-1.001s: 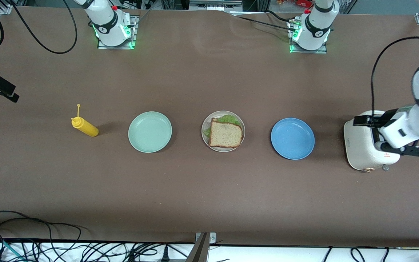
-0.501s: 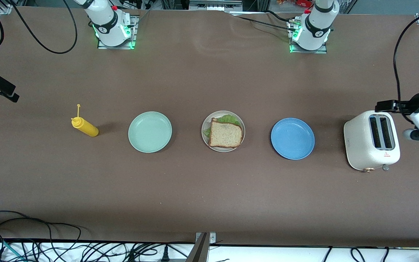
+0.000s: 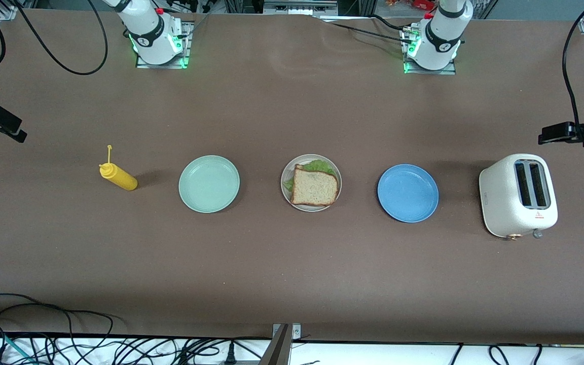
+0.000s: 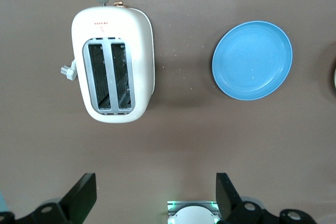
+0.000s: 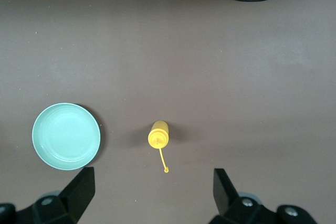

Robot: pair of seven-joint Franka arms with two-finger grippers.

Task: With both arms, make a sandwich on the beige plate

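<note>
With the tan toast-and-lettuce sandwich (image 3: 314,185) already stacked on the round beige plate (image 3: 337,175), nothing remains to grab. My left gripper (image 4: 152,198) hangs spread and empty high over the table near the white two-slot toaster (image 4: 113,78), the plate lying well apart toward the right arm's end. My right gripper (image 5: 152,195), also spread and empty, waits above the yellow squeeze bottle (image 5: 159,135).

Brown table (image 3: 271,263) carries mustard bottle (image 3: 118,176), three plates, toaster (image 3: 517,195).

You see tan-brown speckled toast (image 3: 314,186) over green lettuce (image 3: 317,166) on the beige plate (image 3: 286,175), a mint green plate (image 3: 209,183), blue plate (image 3: 407,192), yellow bottle (image 3: 118,176), cream toaster (image 3: 517,195), brown table (image 3: 292,263).
</note>
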